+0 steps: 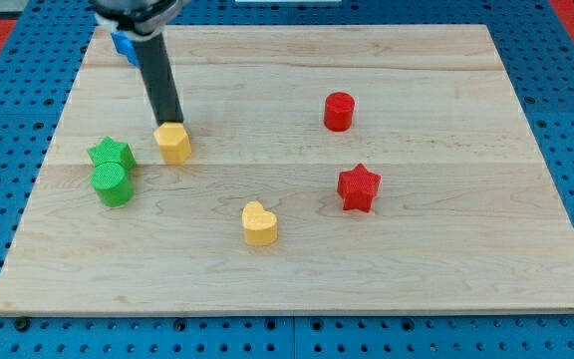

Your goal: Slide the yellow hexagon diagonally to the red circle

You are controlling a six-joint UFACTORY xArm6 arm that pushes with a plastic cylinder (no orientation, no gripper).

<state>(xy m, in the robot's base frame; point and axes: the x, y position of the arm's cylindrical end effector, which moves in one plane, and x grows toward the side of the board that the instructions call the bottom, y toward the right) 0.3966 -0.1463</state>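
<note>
Wooden board (297,269) on a blue pegboard surface (566,110). Single camera view.

Rod (157,80): dark, straight, leaning slightly, coming down from the view's top left. My tip (170,124) sits at the far edge of the yellow hexagon (174,143), touching it or just short of it; I cannot tell which. No jaws on this arm, only the rod, so there is nothing to open or close.

Yellow hexagon: left half of the board, mid-depth, flat on the wood. Just beside it to the left is the green star (111,153), with the green cylinder (112,184) directly nearer than the star and touching it or nearly so.

Red circle (339,111): right of centre, farther back than the hexagon, well apart from it. It lies to the right and slightly far of the hexagon, with bare wood between the two.

Red star (358,187): nearer than the red circle, almost straight below it in the view, apart from it.

Yellow heart (259,223): near the centre, nearest the view's bottom of all blocks, between the hexagon and the red star in left-right terms.

Blue block (123,43): far left corner, mostly hidden behind the rod; shape not readable.
</note>
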